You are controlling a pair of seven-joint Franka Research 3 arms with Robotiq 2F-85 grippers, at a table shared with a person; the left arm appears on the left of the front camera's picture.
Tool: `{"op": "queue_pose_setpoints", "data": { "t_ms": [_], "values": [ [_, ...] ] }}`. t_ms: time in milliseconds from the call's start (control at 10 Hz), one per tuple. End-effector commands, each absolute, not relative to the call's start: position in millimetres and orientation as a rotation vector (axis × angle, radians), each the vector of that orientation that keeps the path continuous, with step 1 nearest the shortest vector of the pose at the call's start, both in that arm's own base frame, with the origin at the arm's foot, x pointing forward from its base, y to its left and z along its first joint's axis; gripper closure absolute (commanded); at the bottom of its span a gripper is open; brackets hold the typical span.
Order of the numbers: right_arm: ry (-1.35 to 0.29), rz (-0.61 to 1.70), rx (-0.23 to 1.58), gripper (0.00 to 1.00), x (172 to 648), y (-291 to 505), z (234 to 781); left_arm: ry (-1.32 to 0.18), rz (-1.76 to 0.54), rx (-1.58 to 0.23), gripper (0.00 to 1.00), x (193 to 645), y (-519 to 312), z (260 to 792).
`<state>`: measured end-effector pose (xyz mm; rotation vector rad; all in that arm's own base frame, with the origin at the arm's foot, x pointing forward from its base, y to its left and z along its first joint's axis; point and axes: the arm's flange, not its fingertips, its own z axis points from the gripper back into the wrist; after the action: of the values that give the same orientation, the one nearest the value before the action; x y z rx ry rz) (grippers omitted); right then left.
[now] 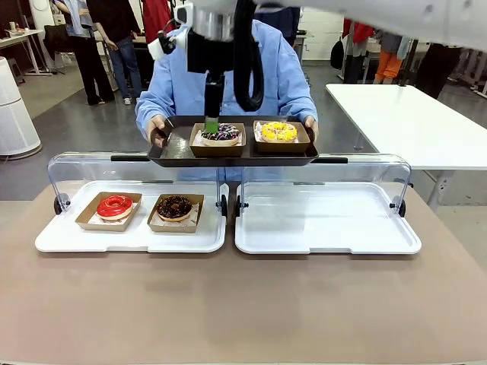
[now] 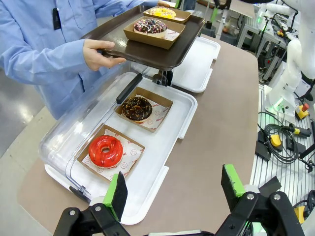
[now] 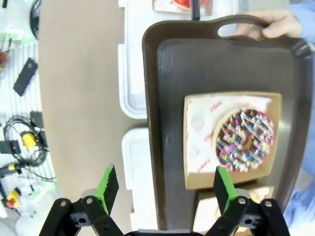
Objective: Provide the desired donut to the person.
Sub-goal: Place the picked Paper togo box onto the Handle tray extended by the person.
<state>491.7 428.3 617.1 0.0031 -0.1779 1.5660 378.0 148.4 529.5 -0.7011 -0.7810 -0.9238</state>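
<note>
The brown counter (image 1: 243,304) fills the lower frame. On it, two white trays (image 1: 327,228) with raised clear lids are set side by side; a red donut (image 1: 114,205) and a chocolate donut (image 1: 175,206) are seen lower left. Beyond, a dark tray (image 1: 171,150) is held by the person (image 1: 179,84), carrying a sprinkled donut (image 1: 221,134) and a yellow donut (image 1: 279,131). The right gripper (image 3: 165,189) is spread wide, empty, above the dark tray. The left gripper (image 2: 174,189) is likewise wide and empty. Grey floor and a white table (image 1: 411,114) are seen upper right.
</note>
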Motion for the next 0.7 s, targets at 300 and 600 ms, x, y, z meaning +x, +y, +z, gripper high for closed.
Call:
{"op": "queue_pose_setpoints", "data": {
  "t_ms": [300, 600],
  "values": [
    [-0.18, 1.675, -0.066, 0.0, 412, 299, 619, -0.803, -0.927, -0.711, 0.0, 378, 149, 531],
    [-0.226, 1.656, -0.11, 0.0, 399, 213, 609, -0.803, -0.927, -0.711, 0.0, 378, 149, 531]
  ]
}}
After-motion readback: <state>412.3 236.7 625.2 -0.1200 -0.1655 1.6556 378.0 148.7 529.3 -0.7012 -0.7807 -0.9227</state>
